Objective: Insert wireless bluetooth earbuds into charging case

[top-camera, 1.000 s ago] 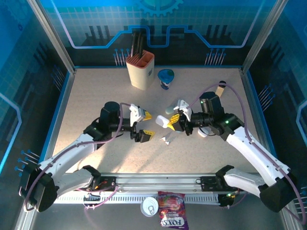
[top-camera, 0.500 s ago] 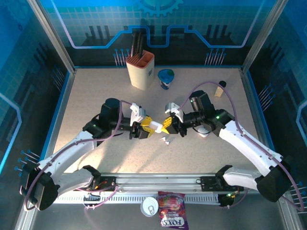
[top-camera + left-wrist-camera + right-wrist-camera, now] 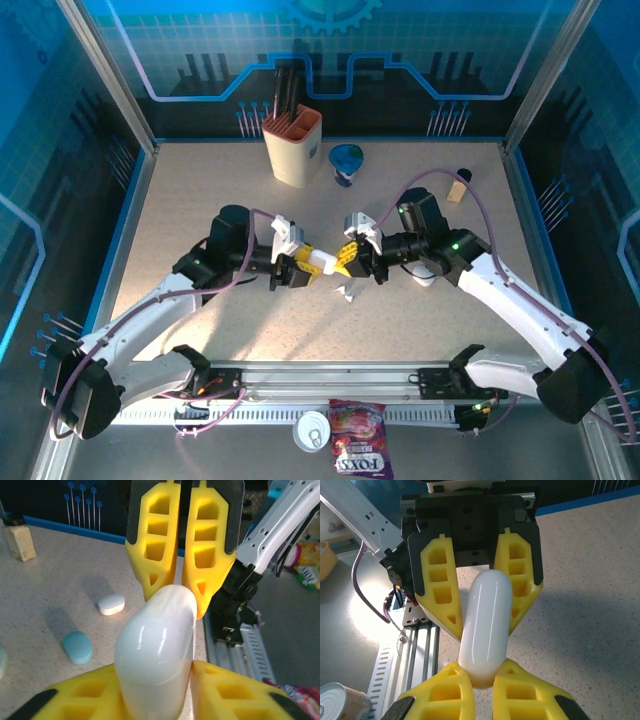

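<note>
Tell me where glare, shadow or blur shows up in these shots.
Top external: a bright sun band crosses the near table, with hard-edged shadows. Left wrist: sheen streaks on the white case, its near end slightly soft. Right wrist: a blown-out patch on the grey surface at left, the case sharp.

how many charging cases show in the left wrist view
4: a white case held by the left gripper and right gripper; a second white case, a teal case and a pale green-teal case cut off at the left edge, on the table. More may be hidden.
</note>
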Robot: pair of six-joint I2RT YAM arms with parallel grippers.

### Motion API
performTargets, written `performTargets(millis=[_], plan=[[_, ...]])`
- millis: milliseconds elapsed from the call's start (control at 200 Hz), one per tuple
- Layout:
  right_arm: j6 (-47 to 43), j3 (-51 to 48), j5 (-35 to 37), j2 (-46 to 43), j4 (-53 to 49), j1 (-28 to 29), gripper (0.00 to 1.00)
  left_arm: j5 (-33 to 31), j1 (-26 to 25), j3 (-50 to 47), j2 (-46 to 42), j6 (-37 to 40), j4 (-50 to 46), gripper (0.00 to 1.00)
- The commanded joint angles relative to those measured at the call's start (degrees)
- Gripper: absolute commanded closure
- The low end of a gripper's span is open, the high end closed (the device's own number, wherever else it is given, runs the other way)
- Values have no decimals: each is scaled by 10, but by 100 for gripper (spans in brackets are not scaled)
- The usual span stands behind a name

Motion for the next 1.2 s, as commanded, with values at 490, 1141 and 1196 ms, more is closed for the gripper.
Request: performTargets(millis=[490, 1141, 1196], plan=[[200, -22, 136, -9, 125, -24, 48, -22, -3, -20, -17, 40, 18, 91], [431, -89, 242, 29, 81, -82, 44, -166, -4, -137, -41, -59, 280, 92], [445, -106, 254, 44, 61, -76, 45, -178, -4, -146, -36, -69, 310, 92]])
